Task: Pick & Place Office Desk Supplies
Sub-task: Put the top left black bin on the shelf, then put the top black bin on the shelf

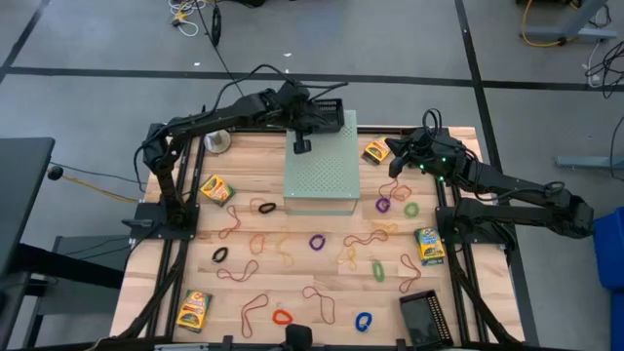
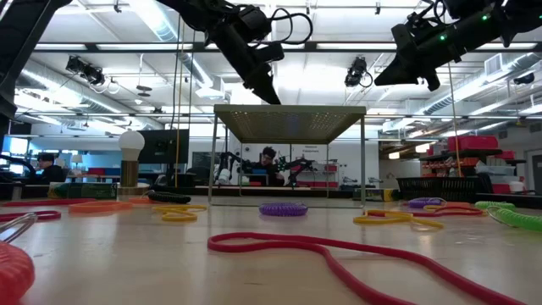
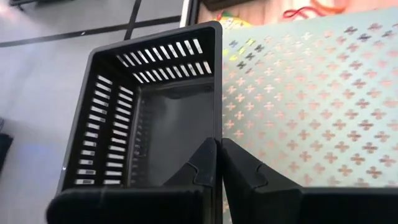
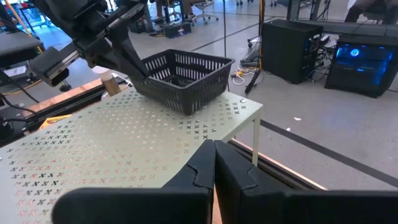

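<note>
My left gripper (image 1: 317,119) reaches over the far edge of the large pale-green perforated box (image 1: 320,171) and is shut on a black mesh tray (image 3: 149,112) that sits at the box's far edge. My right gripper (image 4: 214,152) is shut and holds nothing. It hovers above the table's far right part, beside a yellow-green crayon box (image 1: 377,151). More crayon boxes (image 1: 216,188) (image 1: 429,246) (image 1: 195,309) lie flat on the wood. Orange-brown rubber bands (image 1: 366,237) and small loops, purple (image 1: 317,242), green (image 1: 378,270) and blue (image 1: 364,320), are scattered over the near half. My left gripper pinches one upright side wall of the black mesh tray at its rim (image 3: 217,124), one finger (image 3: 199,168) inside the tray and the other (image 3: 239,168) outside. In the right wrist view the tray (image 4: 180,78) looks slightly tilted, its lower edge (image 4: 186,109) at the box's top.
A second black mesh tray (image 1: 424,317) lies at the table's near right. A small bulb lamp sits at the far left. The perforated box stands on thin legs (image 2: 362,161) in the table's far middle. Red and black loops (image 1: 282,317) (image 1: 264,207) lie among the bands.
</note>
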Controlling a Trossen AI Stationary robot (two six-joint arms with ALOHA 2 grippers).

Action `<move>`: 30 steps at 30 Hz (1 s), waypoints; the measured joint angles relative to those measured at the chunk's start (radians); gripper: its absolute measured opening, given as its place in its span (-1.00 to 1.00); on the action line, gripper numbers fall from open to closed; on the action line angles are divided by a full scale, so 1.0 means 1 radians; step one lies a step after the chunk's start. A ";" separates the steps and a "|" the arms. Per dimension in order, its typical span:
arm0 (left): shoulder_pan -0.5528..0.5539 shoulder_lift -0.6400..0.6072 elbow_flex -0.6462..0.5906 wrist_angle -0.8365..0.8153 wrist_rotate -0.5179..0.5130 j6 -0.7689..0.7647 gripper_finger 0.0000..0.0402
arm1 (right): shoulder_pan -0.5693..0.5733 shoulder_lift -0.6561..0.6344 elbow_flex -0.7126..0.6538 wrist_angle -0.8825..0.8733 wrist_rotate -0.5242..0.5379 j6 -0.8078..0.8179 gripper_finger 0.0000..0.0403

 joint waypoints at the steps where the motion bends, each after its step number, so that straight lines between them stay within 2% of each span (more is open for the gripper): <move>1: 0.000 0.000 0.000 0.003 0.010 0.000 -0.90 | 0.000 0.000 0.000 0.000 0.000 0.000 -0.97; 13: 0.002 0.000 -0.001 0.008 0.030 0.036 -0.89 | 0.000 0.000 0.000 0.000 0.000 0.000 -0.97; 24: 0.002 0.000 -0.001 0.011 0.017 0.026 -0.56 | 0.000 0.000 0.000 0.000 0.000 0.000 -0.97; 30: -0.004 -0.063 -0.002 0.005 -0.029 0.007 -0.51 | 0.000 0.000 0.000 0.041 -0.001 0.011 -0.97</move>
